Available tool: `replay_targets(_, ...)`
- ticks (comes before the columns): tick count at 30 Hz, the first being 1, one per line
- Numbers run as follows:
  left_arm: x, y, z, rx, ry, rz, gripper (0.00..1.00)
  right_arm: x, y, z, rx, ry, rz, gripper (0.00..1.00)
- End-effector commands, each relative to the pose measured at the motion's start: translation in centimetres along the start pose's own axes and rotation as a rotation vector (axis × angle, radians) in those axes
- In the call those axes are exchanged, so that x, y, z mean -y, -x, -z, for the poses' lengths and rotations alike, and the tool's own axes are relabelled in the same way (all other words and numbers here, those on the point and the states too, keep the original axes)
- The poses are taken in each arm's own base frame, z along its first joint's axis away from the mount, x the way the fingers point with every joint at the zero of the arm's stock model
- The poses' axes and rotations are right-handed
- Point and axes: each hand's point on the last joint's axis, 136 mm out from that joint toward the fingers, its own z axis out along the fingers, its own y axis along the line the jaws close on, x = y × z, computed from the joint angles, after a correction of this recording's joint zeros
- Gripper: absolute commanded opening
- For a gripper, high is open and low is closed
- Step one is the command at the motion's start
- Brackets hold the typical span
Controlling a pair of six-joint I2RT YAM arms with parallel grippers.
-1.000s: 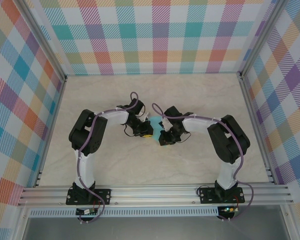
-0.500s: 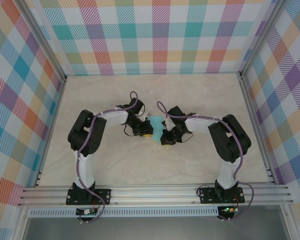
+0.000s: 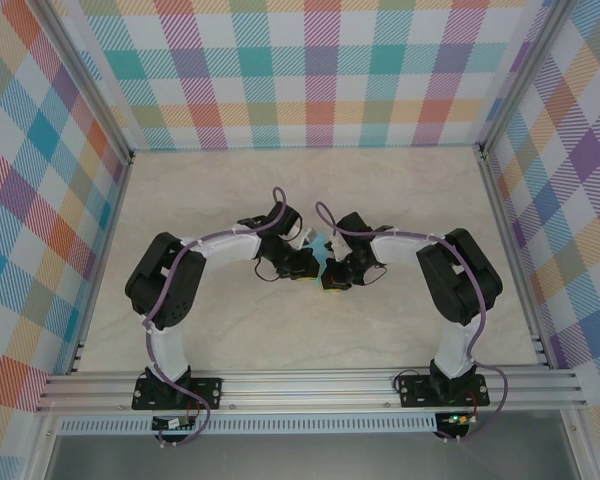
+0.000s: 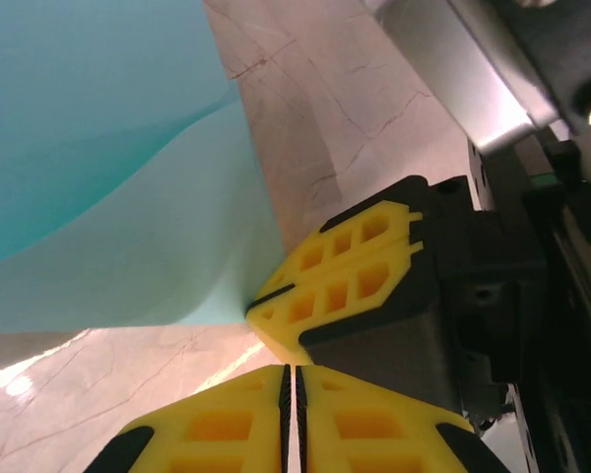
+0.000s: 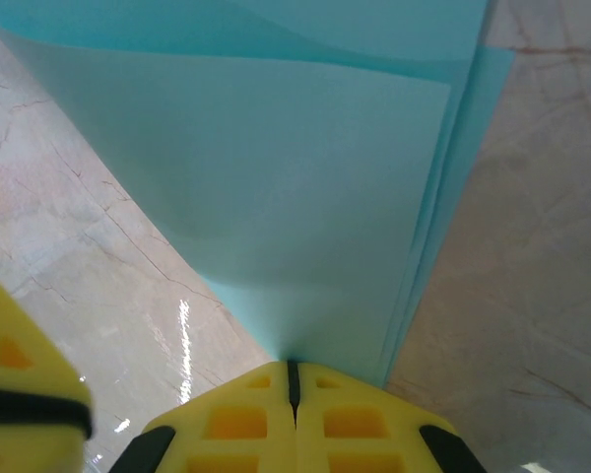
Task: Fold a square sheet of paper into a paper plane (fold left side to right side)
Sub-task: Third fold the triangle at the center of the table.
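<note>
The sheet of paper [image 5: 276, 177] is thin, matte, plain turquoise, folded into overlapping layers that narrow to a point. It sits mid-table between the two arms. The right gripper [image 5: 293, 369], of ribbed yellow plastic, pinches that point. The left gripper [image 4: 291, 372] hangs just beside it, fingers slightly parted, holding nothing. The table [image 3: 210, 190] is glossy, pale and marbled, and the walls [image 3: 310, 70] are pastel plaid.

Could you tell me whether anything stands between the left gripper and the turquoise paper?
Partly: the right gripper, shut on a corner of the turquoise paper, sits directly ahead of the slightly open left gripper. Nothing visible blocks the paper's edge beside that corner.
</note>
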Motion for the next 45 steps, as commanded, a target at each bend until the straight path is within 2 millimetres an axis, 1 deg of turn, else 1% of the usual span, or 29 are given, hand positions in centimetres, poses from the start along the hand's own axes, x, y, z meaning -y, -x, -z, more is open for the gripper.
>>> replay_targets(1,-0.2,0.6,-0.8,-0.004,-0.007,0.005,0.12,4.8,-4.4,-2.2,-0.144,-0.156,-0.105,0.00)
replay_targets(9,-1.0,0.7,-1.9,-0.029,0.003,0.009,0.11,4.7,-4.4,-2.3,-0.149,-0.154,-0.106,0.00)
replay_targets(13,-1.0,0.9,-2.1,-0.032,-0.001,0.008,0.11,4.7,-4.3,-2.3,-0.151,-0.156,-0.104,0.00)
replay_targets(18,-1.6,1.2,-2.4,-0.030,0.025,0.008,0.11,4.8,-4.4,-2.4,-0.157,-0.158,-0.104,0.00)
replay_targets(23,-2.5,1.1,-3.1,-0.045,0.051,0.016,0.11,4.8,-4.4,-2.3,-0.157,-0.160,-0.103,0.00)
replay_targets(31,-4.3,1.2,-3.3,-0.060,0.125,0.007,0.10,5.1,-4.6,-2.3,-0.165,-0.175,-0.106,0.00)
replay_targets(37,-6.2,1.9,-2.6,-0.044,0.152,0.013,0.10,5.2,-4.7,-2.3,-0.168,-0.179,-0.105,0.00)
replay_targets(45,-9.3,3.8,0.2,-0.001,0.194,0.023,0.10,5.0,-4.8,-2.2,-0.170,-0.175,-0.103,0.00)
